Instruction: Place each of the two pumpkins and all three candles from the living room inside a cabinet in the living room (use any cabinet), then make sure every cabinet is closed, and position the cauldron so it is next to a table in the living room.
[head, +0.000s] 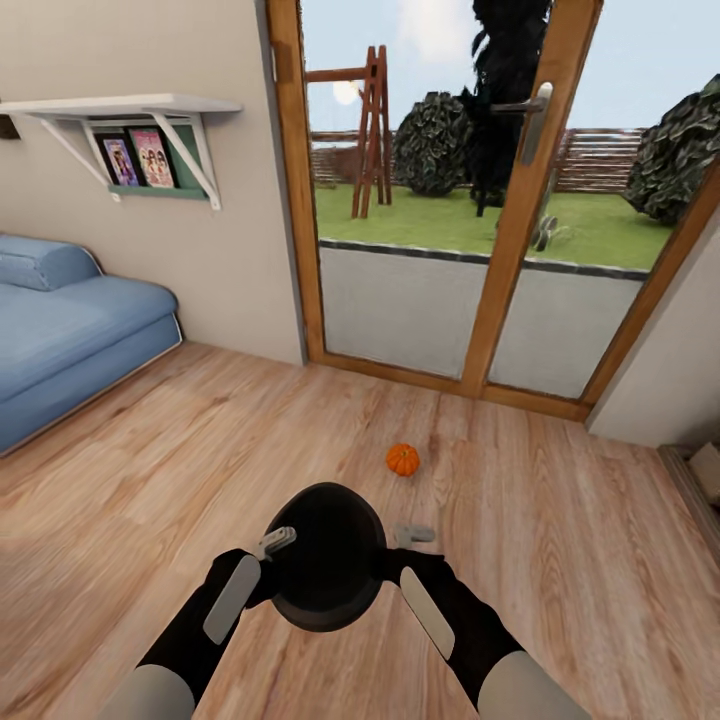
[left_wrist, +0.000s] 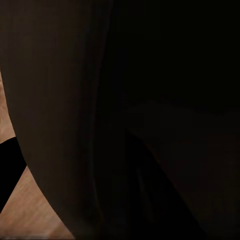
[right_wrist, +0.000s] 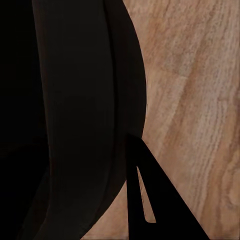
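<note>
head view: the round, matt black cauldron (head: 328, 556) hangs between the left gripper (head: 277, 543) and right gripper (head: 412, 535), each apparently clamped on its rim over the wood-plank floor (head: 560, 560). it looks rigid and heavy; opposite rim holds suit it. a ribbed orange pumpkin (head: 403, 459) lies just ahead.

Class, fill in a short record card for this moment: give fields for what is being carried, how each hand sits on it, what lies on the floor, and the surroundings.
carried item: black cauldron, held between both arms above the wood floor
left hand: at the cauldron's left rim; grip cannot be told
right hand: at its right rim; grip cannot be told
on floor: one orange pumpkin, ahead of the cauldron, apart from it
surroundings: blue sofa at left, glass patio door ahead, wall shelf with pictures
</note>
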